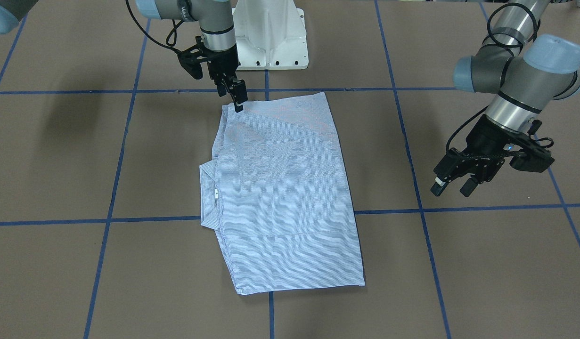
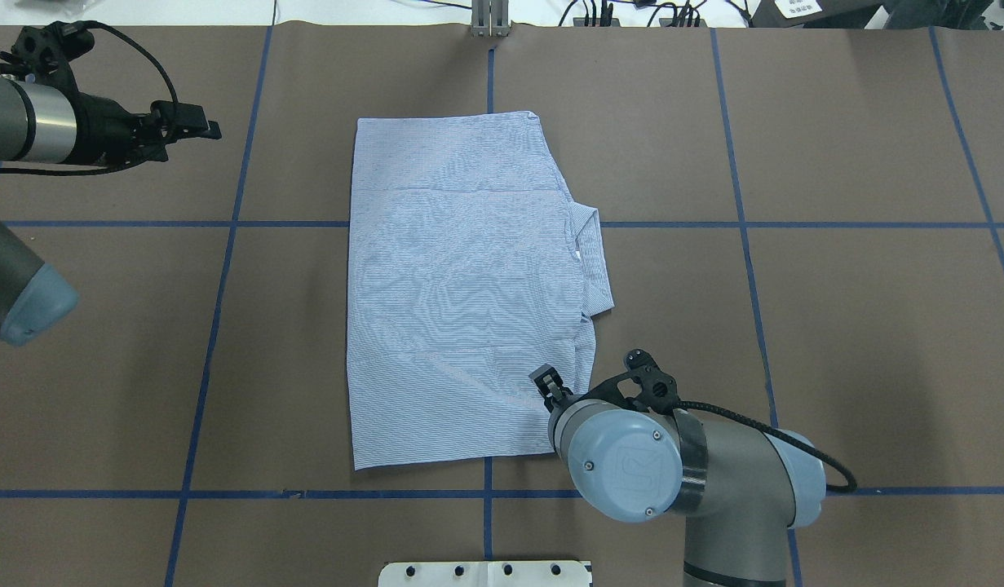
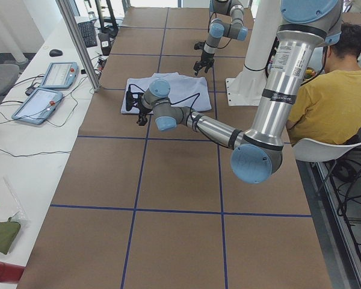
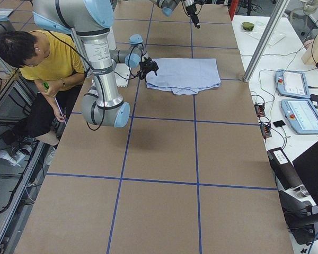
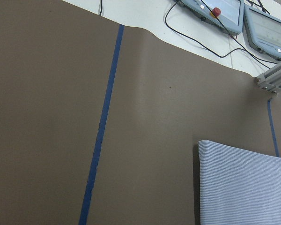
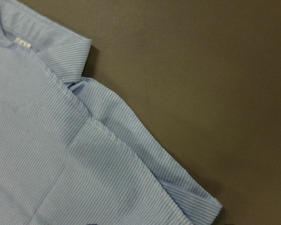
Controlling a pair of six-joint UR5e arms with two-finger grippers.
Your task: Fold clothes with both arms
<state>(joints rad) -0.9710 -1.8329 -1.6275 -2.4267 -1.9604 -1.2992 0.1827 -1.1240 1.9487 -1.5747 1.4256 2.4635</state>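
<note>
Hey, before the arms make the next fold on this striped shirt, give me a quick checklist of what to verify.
1. Shirt lying flat as a rectangle: ok.
2. Collar tucked inside the fold: not ok, it sticks out sideways.
3. Left claw open, clear of cloth: ok.
4. Right claw at the shirt's corner nearest the robot: ok.
5. Right claw gripping cloth: not yet.
</note>
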